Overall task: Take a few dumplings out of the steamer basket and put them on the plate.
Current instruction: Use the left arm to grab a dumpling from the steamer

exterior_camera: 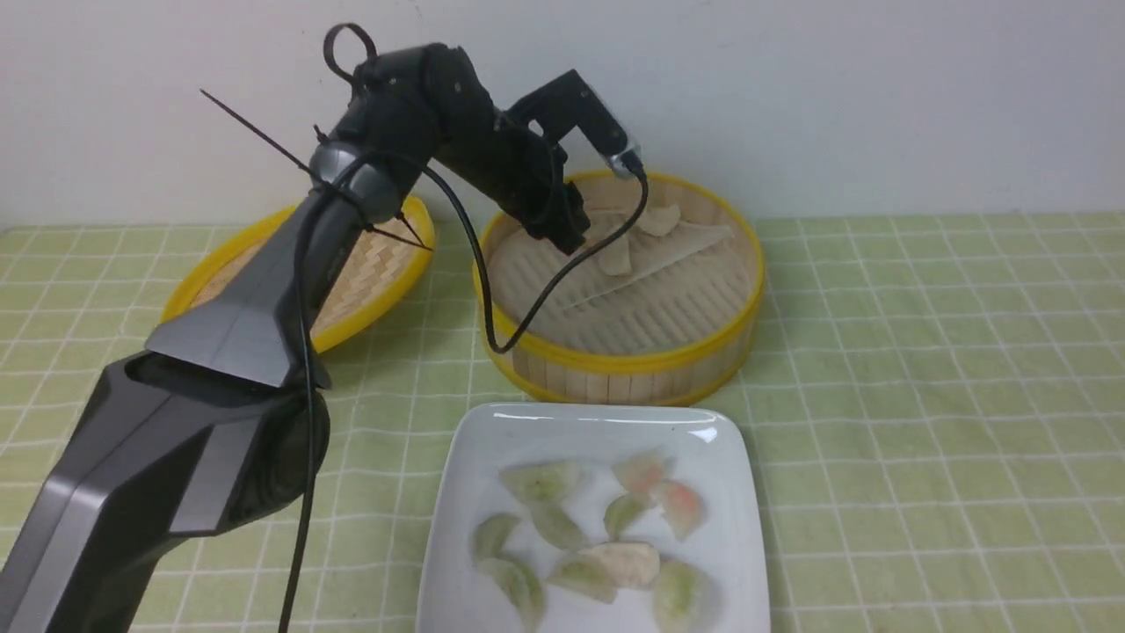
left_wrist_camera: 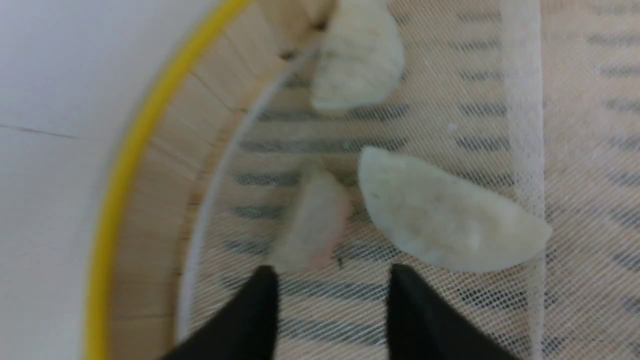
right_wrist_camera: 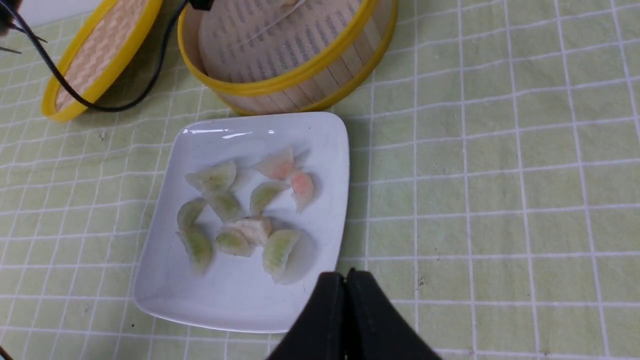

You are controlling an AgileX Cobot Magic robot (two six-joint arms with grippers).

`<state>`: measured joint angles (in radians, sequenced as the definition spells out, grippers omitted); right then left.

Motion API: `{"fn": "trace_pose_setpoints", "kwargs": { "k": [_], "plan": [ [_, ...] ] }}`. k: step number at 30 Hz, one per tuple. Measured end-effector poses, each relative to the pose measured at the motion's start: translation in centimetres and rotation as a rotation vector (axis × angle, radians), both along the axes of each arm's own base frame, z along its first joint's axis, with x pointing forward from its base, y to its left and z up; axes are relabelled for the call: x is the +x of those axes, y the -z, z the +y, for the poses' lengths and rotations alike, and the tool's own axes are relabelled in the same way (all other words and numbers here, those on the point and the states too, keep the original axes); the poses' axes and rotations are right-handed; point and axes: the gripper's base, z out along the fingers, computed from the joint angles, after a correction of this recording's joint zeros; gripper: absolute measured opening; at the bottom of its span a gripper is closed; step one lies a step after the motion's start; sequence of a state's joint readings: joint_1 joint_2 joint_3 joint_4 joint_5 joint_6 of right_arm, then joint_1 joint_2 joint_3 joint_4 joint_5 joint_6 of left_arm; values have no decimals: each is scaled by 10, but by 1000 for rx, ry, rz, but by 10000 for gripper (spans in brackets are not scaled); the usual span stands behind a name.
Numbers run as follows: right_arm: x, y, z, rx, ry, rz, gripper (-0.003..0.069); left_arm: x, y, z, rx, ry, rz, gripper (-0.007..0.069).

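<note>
Your left arm (exterior_camera: 264, 290) rises from the near left of the green checked cloth (exterior_camera: 923, 396) and crosses in front of the woven lid (exterior_camera: 373, 277). It bends at the elbow, then reaches down and to the right into the steamer basket (exterior_camera: 615, 374), with the wrist pitched steeply toward the liner.

The basket sits at far centre. The white plate (exterior_camera: 475, 457) lies just near of it, against its wall, and the lid lies at far left.

The cream dumplings (left_wrist_camera: 445, 220) still in the basket rest on the far part of its liner. One more (exterior_camera: 624, 563) lies on the near part of the plate among green-tinted pieces (exterior_camera: 540, 479) and pink-tinted pieces (exterior_camera: 681, 505).

Your left gripper (left_wrist_camera: 332, 272) hovers over the mesh with its tips apart and nothing between them. The large dumpling lies just ahead of one tip, and a smaller, blurred piece (left_wrist_camera: 312, 225) lies ahead of the other.

Your right gripper (right_wrist_camera: 346, 274) hangs above the plate's near edge, tips pressed together and empty.
</note>
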<state>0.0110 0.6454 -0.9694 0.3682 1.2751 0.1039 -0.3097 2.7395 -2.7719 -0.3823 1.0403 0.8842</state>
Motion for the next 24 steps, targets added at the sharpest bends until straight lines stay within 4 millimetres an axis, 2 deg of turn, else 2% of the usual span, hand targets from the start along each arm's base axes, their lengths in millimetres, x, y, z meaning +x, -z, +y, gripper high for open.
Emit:
{"fn": "trace_pose_setpoints", "kwargs": {
  "k": [1, 3, 4, 5, 10, 15, 17, 18, 19, 20, 24],
  "plan": [
    [0, 0, 0, 0, 0, 0, -15, 0, 2, 0, -1, 0, 2, 316],
    [0, 0, 0, -1, 0, 0, -15, 4, 19, -2, 12, 37, -16, 436],
    [0, 0, 0, -2, 1, 0, -15, 4, 19, -2, 11, 39, -19, 443],
    [0, 0, 0, 1, 3, 1, -15, 6, 29, -3, 11, 46, -31, 487],
    [0, 0, 0, 18, 19, 9, -15, 11, 36, -7, -49, 67, -88, 517],
    [0, 0, 0, 44, 41, 21, -15, 12, 42, -11, -87, 86, -105, 440],
    [0, 0, 0, 51, 48, 24, -15, 12, 44, -11, -98, 86, -99, 355],
    [0, 0, 0, 54, 51, 25, -13, 12, 45, -12, -104, 85, -94, 282],
    [0, 0, 0, 54, 51, 25, -13, 12, 46, -12, -106, 81, -96, 241],
    [0, 0, 0, 55, 51, 26, -13, 13, 46, -12, -113, 69, -92, 159],
    [0, 0, 0, 56, 51, 26, -13, 11, 42, -11, -145, 18, -31, 153]
  ]
}}
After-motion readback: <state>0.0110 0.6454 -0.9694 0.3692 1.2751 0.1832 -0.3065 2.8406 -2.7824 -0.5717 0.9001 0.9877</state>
